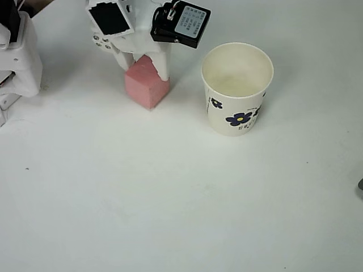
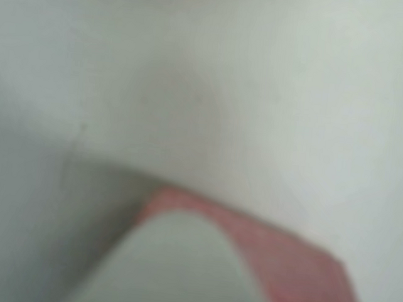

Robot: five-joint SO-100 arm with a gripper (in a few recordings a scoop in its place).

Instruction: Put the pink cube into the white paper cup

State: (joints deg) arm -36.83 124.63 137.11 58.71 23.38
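The pink cube (image 1: 148,88) rests on the white table, left of the white paper cup (image 1: 237,90). The cup stands upright with its mouth open, and dark blue flowers show on its side. In the overhead view my gripper (image 1: 146,71) comes down from the top edge, with one white finger (image 1: 126,61) against the cube's left side and the other against its right side, so it is shut on the cube. The wrist view is blurred: a white finger (image 2: 176,270) fills the bottom, with the pink cube (image 2: 297,274) pressed behind it.
A white arm base (image 1: 20,62) stands at the left edge of the white table (image 1: 170,198). A black-and-grey motor block (image 1: 181,24) on my arm hangs between the cube and the cup. A small dark object (image 1: 361,186) shows at the right edge.
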